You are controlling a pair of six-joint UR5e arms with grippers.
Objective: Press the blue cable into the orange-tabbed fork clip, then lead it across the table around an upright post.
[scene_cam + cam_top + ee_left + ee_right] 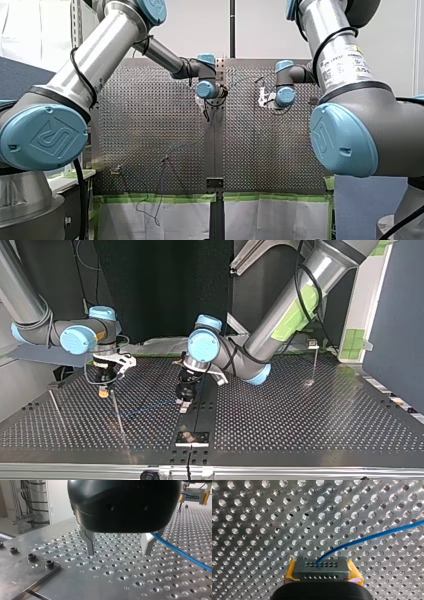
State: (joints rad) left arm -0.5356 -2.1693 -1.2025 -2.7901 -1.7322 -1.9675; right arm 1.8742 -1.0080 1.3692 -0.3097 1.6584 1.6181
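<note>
The blue cable (pixel 372 537) comes out from between the orange pieces at my right gripper (pixel 322 567), which is shut low over the perforated table (pixel 262 530). In the top view the cable (pixel 147 410) runs faintly from a thin upright post (pixel 117 412) toward my left gripper (pixel 183 399). In the left wrist view my left gripper (pixel 118 553) stands open just above the table with nothing between its metal fingers (pixel 89 545). There the cable (pixel 180 552) passes just outside one finger. I cannot make out an orange-tabbed clip.
A second thin post (pixel 56 410) stands at the top view's left and a taller post (pixel 315 362) at its right. A small bracket (pixel 191 437) sits at the table's near edge. A bolted plate (pixel 30 567) lies beside my left gripper.
</note>
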